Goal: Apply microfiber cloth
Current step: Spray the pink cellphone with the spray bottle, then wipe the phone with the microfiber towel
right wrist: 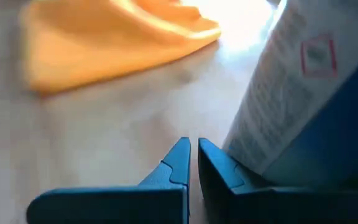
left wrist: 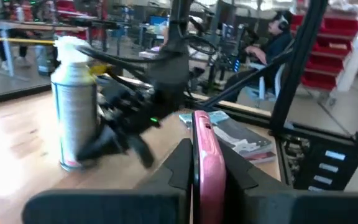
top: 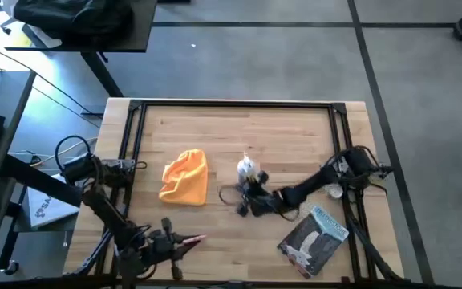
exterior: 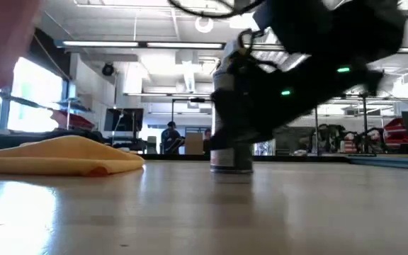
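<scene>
**Cloth untouched; the wiping has yet to begin**

At the near edge of the table (top: 215,241), toward its left corner, the left gripper (top: 189,239) waits with its fingers clamped on a thin pink object (left wrist: 205,163), possibly a phone. Further in, near the table's middle, the right gripper (right wrist: 193,155) sits low by a white spray can (top: 248,169), fingers nearly together and holding nothing. A grey-blue packet (top: 314,238) lies by the near right corner. The microfiber cloth (top: 185,177) rests crumpled left of centre, apart from both grippers. By my judgement nothing of the task is done: the cloth must still be grasped and applied.
</scene>
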